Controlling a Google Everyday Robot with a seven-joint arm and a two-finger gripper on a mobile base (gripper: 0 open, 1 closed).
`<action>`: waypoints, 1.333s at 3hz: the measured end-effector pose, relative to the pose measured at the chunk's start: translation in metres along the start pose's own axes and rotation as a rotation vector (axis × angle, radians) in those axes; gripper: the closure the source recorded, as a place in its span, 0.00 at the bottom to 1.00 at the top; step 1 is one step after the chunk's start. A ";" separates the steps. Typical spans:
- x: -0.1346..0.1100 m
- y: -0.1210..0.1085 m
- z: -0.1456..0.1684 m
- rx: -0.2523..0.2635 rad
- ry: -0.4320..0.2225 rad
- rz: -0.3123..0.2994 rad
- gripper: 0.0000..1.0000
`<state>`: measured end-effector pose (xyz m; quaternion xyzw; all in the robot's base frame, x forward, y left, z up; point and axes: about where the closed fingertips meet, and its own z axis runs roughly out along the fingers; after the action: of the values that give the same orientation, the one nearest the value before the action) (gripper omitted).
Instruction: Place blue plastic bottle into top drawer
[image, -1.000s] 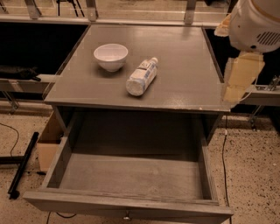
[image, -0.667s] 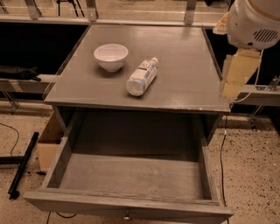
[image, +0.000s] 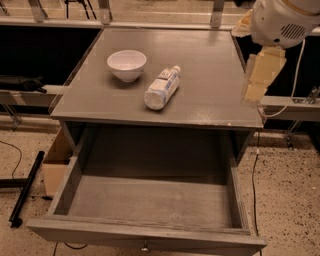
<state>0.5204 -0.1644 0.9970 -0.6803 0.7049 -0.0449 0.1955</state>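
The blue plastic bottle (image: 161, 88) lies on its side near the middle of the grey table top (image: 210, 60), cap pointing away, just right of a white bowl (image: 127, 64). The top drawer (image: 150, 234) is pulled out wide below the table's front edge. Its inside is bare, and its small metal knob (image: 145, 246) shows at the bottom. My gripper (image: 259, 80) hangs from the white arm head (image: 282, 20) at the table's right edge. It is well to the right of the bottle, above table height, and holds nothing.
A cardboard box (image: 55, 160) sits on the floor left of the drawer. A black bar (image: 25, 192) lies on the floor at far left. A cable (image: 254, 175) runs down the right side. Metal rails (image: 290, 102) run behind and beside the table.
My gripper has moved a little left, closer over the table's right edge. The bottle, bowl and drawer have not moved.
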 end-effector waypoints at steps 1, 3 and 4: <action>0.001 -0.004 0.001 0.014 -0.003 0.005 0.00; -0.024 -0.039 0.013 0.059 -0.027 -0.065 0.00; -0.038 -0.051 0.022 0.066 -0.032 -0.101 0.00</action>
<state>0.5756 -0.1262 1.0022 -0.7090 0.6645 -0.0669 0.2264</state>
